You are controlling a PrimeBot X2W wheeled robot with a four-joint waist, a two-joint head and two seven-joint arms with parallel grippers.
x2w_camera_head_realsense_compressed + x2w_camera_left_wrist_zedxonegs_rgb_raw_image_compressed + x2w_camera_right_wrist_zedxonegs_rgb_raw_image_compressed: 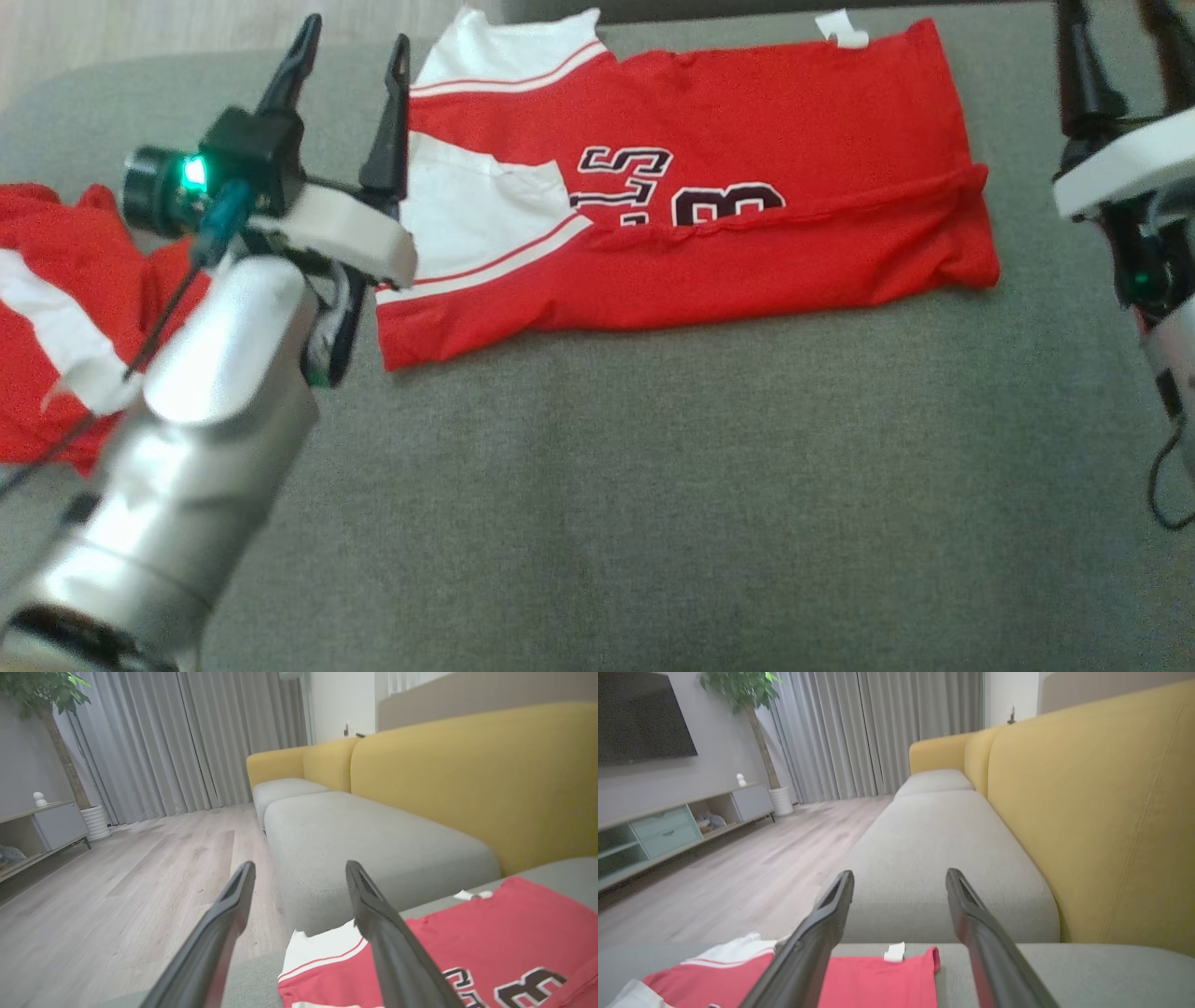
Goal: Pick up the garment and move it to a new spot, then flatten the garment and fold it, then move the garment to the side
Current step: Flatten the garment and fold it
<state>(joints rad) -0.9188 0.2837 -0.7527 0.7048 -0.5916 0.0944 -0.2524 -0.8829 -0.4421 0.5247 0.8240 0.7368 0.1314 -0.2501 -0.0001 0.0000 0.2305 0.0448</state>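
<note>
Head view looks down, wrist views low along sofa [420,788], all share garment [794,112]

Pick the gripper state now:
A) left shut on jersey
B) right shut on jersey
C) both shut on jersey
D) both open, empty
D: the left gripper and right gripper each show spread fingers with nothing between them, and the jersey lies folded on the cushion.

Two red garments [747,252], two tools [358,33], one yellow-backed sofa [444,779], one potted plant [738,690], one television [640,716]
</note>
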